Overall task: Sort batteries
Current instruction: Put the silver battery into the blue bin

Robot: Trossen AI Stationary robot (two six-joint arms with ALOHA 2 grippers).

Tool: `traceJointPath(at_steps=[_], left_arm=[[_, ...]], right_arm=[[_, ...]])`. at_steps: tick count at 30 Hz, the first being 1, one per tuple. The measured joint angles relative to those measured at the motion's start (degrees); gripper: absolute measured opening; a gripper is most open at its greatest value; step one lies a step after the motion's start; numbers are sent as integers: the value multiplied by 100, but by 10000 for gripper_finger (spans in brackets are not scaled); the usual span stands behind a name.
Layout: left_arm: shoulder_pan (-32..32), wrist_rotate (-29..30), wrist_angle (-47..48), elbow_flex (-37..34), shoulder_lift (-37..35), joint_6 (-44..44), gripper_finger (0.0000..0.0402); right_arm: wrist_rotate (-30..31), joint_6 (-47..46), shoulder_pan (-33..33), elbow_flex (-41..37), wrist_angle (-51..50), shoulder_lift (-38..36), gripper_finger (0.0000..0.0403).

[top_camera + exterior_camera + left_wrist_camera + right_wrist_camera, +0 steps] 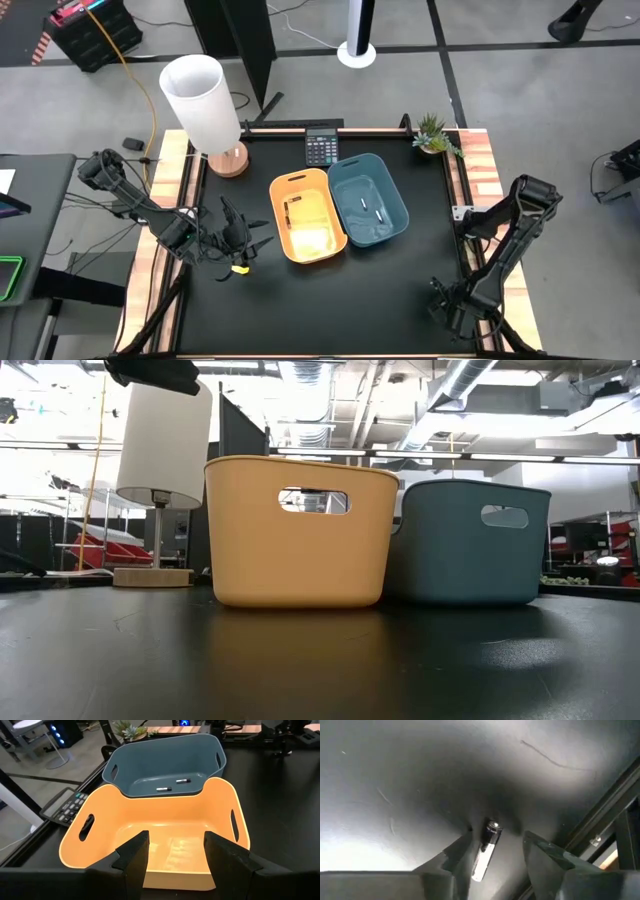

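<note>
Black-and-silver battery flat on mat between right gripper fingers, spread wide, nothing gripped; left gripper likewise agape, empty, facing orange bin.

Smooth matt plastic orange bin and blue bin; black table faintly glossy; battery metallic.

Two bins are set side by side at frame centre; two batteries lie in the right one; a calculator is placed above them.
</note>
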State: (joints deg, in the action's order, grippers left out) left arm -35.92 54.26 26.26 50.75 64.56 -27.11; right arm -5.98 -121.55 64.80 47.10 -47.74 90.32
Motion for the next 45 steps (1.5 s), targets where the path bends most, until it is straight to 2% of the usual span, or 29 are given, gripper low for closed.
traceJointPath(at_steps=[7, 11, 16, 23, 29, 38, 41, 45], left_arm=[[0, 0, -1, -1, 0, 28, 185], [0, 0, 0, 0, 0, 31, 185], [0, 0, -2, 1, 0, 77, 185], [0, 0, -1, 1, 1, 101, 185], [0, 0, 0, -1, 1, 101, 185], [0, 0, -9, 1, -1, 103, 185], [2, 0, -7, 0, -1, 101, 185], [0, 0, -5, 0, 1, 102, 185]], right_arm=[[-83, 55, -5, -3, 64, 4, 119], [-85, 114, -2, -3, 120, 4, 91], [-85, 156, -15, -3, 154, 39, 86], [-162, 554, -190, 39, 161, 475, 85], [-162, 708, -312, 30, 116, 470, 85], [-142, 1139, -548, 25, 160, 470, 15], [-143, 1313, -629, 24, 170, 470, 11], [-168, 1567, -742, 12, 198, 470, 27]])
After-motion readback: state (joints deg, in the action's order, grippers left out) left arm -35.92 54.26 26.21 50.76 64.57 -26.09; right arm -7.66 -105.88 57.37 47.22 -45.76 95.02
